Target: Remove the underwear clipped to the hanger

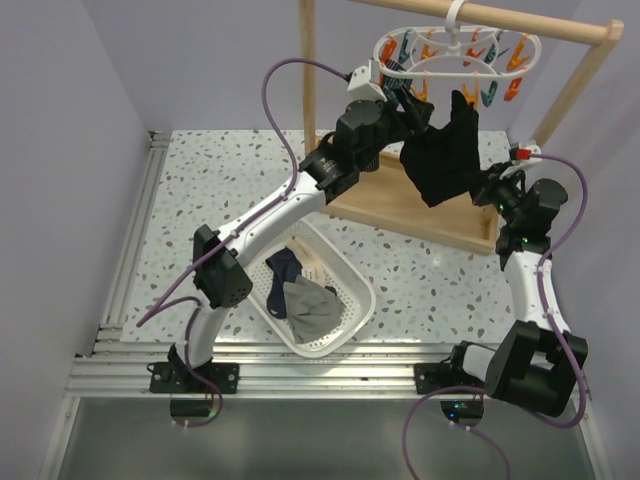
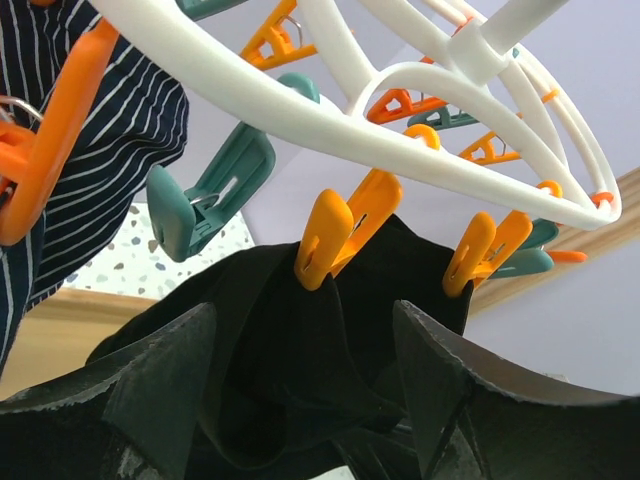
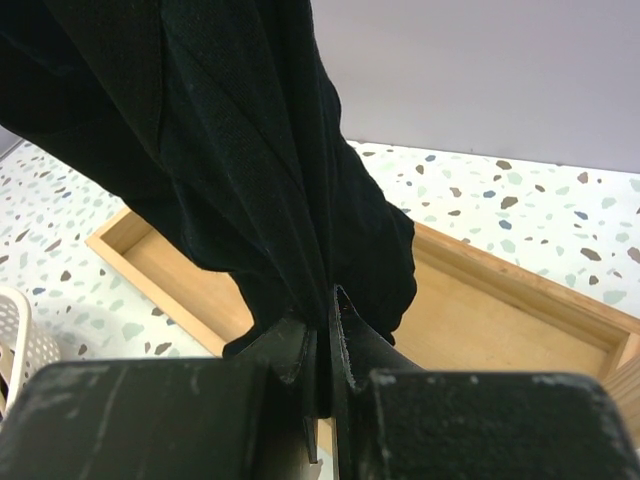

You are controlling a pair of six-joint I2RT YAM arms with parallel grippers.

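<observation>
Right gripper (image 3: 322, 320) pinches black underwear (image 3: 230, 150); left gripper (image 2: 302, 330) jaws spread beneath orange clips (image 2: 325, 240), seemingly straddling it; hanger (image 2: 250, 80) overhead.

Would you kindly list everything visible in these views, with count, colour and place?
hanger: one, white, orange and teal clips, hooked on the rail.
black underwear: one, black, held by orange clips on the hanger.
striped underwear: one, navy and white, hanging at the hanger.
basket: one, white, on the table.
navy underwear: one, beige waistband, in the basket.
grey underwear: one, grey, in the basket.
wooden rail frame: one, light wood, far side.
table: one, speckled white.
left arm: one, jaws open beside the black underwear.
right arm: one, jaws shut on the black underwear.
</observation>
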